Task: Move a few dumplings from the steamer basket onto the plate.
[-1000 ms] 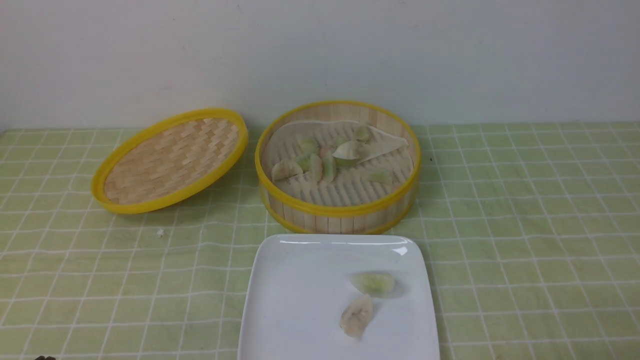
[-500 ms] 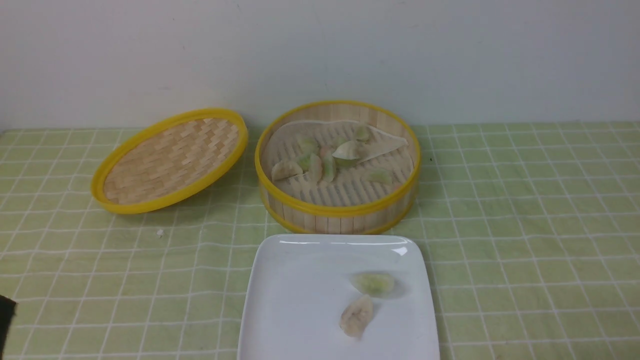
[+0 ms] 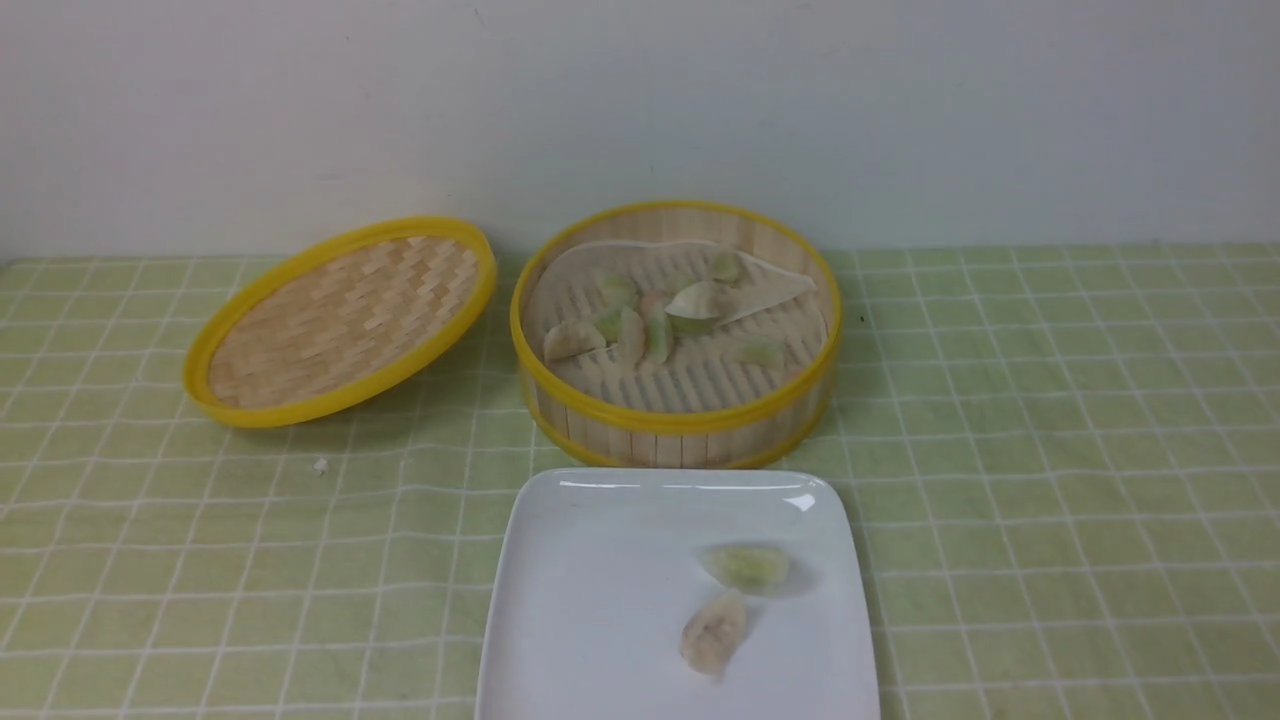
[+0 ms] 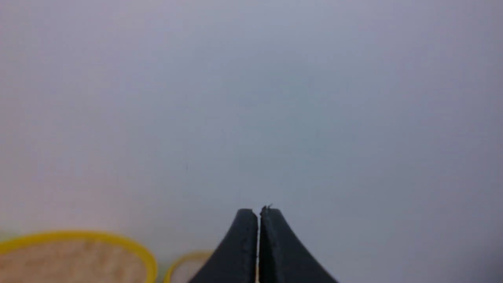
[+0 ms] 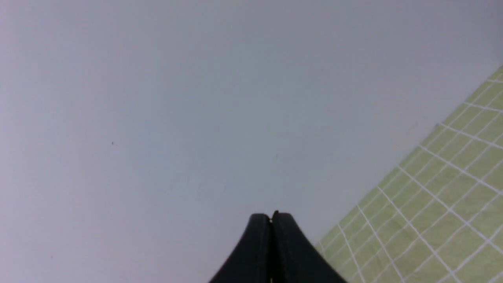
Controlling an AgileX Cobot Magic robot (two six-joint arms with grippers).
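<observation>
Dumplings (image 3: pixel 650 325) bunched left of centre in the basket (image 3: pixel 680 420), several lying lengthwise away from the robot. Two sit on the plate (image 3: pixel 600 600) just in front. Left end effector (image 4: pixel 258 212) pinched shut, empty, lid (image 4: pixel 78 251) and basket rim low ahead. Right end effector (image 5: pixel 271 216) also closed and empty, sees mostly wall, some cloth (image 5: pixel 432 196). Left looks nearer.

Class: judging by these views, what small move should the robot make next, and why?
Probably open the left gripper, shut and empty like the right gripper, and reach for the steamer basket: only two dumplings lie on the plate; more sit inside.
</observation>
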